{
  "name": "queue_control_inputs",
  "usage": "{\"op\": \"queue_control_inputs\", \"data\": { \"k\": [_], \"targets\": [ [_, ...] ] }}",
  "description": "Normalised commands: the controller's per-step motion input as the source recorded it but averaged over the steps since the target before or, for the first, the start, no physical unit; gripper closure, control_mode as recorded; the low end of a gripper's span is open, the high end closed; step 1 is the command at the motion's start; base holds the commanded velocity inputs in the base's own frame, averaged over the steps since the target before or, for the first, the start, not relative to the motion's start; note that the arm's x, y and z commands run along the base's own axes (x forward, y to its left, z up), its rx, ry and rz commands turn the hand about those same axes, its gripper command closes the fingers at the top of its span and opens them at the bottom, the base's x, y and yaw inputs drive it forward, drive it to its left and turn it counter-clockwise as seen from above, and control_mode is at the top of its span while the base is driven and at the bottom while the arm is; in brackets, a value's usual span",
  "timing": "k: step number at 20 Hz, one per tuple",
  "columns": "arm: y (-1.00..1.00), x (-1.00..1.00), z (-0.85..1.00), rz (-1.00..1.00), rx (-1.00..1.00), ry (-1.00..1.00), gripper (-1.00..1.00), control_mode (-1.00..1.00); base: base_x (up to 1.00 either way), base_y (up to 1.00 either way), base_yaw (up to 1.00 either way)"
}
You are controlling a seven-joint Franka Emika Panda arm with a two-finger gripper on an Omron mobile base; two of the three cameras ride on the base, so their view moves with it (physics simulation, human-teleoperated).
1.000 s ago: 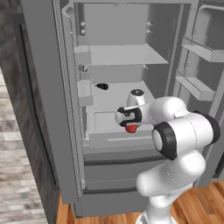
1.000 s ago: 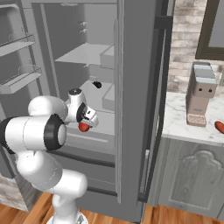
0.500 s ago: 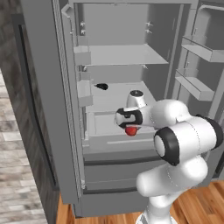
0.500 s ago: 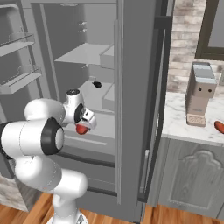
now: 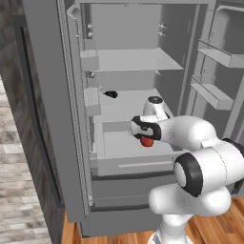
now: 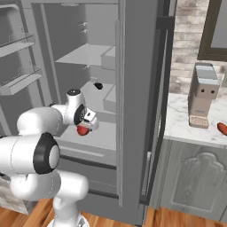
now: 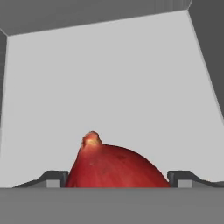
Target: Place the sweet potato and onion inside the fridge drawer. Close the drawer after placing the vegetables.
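One onion point(image 7: 114, 168), red, is clamped between the fingers of the gripper point(image 5: 144, 136) and held over the open fridge drawer point(image 5: 136, 163). Sweet potato point(image 6: 222, 128) is seen on the counter point(image 6: 181, 128).

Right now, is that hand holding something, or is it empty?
Hand: closed on the onion, held over the open fridge drawer.

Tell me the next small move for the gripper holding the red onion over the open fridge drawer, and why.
Probably open the fingers and let go. The gripper is shut on the smooth red onion, held above the pale floor of the open light-grey fridge drawer, which the hand view shows directly beneath. The small orange-red sweet potato lies on the marble counter, to fetch next.
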Motion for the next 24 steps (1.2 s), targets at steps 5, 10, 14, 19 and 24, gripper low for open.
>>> {"op": "queue_control_inputs", "data": {
  "k": [5,10,14,19,24],
  "targets": [
    [0.00,0.45,-0.47,0.00,0.00,0.09,1.00,-1.00,0.00,0.00,0.00],
    [0.00,0.17,-0.60,0.00,0.00,0.04,1.00,-1.00,0.00,0.00,0.00],
    [0.00,0.21,-0.49,0.00,0.00,0.04,1.00,-1.00,0.00,0.00,0.00],
    [0.00,0.16,-0.53,0.00,0.00,0.06,1.00,-1.00,0.00,0.00,0.00],
    [0.03,0.01,-0.62,0.00,0.00,0.03,-1.00,-1.00,0.00,0.00,0.00]
  ]
}}
